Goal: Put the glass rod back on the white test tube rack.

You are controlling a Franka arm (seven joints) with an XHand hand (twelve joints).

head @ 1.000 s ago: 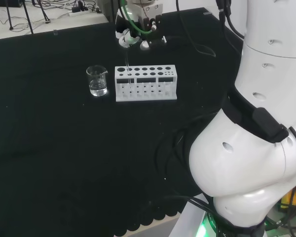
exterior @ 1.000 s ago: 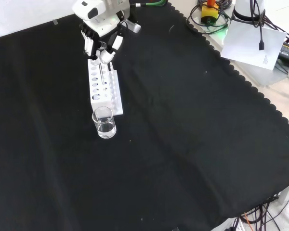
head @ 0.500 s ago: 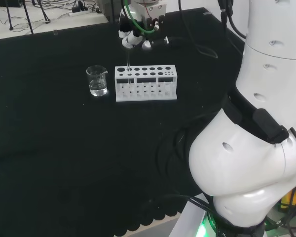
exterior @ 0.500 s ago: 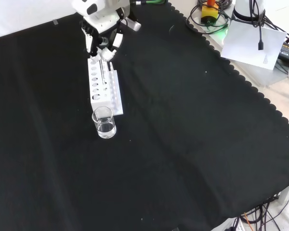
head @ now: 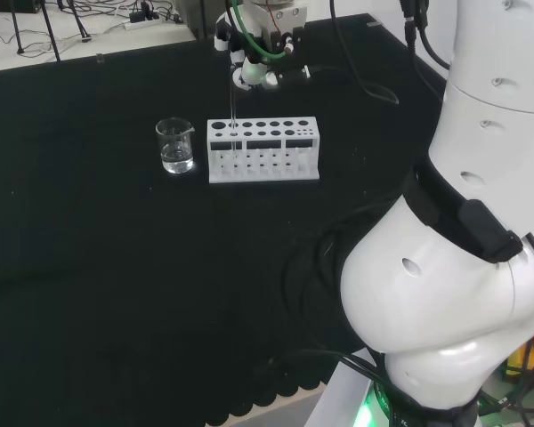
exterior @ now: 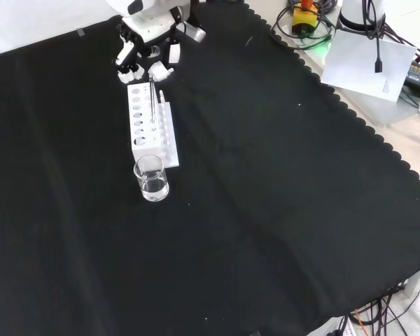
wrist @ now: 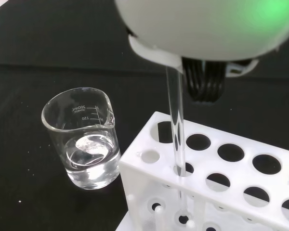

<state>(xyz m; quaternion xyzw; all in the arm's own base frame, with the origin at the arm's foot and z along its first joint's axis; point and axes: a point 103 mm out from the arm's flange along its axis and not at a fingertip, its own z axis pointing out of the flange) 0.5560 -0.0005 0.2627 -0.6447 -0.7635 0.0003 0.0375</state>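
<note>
The white test tube rack (head: 276, 168) lies on the black cloth; it also appears in the front view (exterior: 169, 143) and the wrist view (wrist: 149, 171). The thin glass rod (head: 233, 120) stands nearly upright in a hole near the rack's beaker end (exterior: 152, 105), (wrist: 176, 130). The hand (exterior: 148, 28) hovers above the rod's top, its fingertips (exterior: 130, 70) spread to either side of the rod and not closed on it. In the head view the hand (head: 254, 44) is just beyond the rack. A blurred white part of the hand (wrist: 207, 24) hides the rod's top.
A small glass beaker (head: 176, 146) with some clear liquid stands beside the rack's end (exterior: 152, 178), (wrist: 84, 139). The arm's big white links (head: 463, 231) stand at the head view's right. Cables and papers (exterior: 367, 56) lie past the cloth's scalloped edge.
The hand has opened off the rod. The rod stays standing in its hole. Rack and beaker have not moved.
</note>
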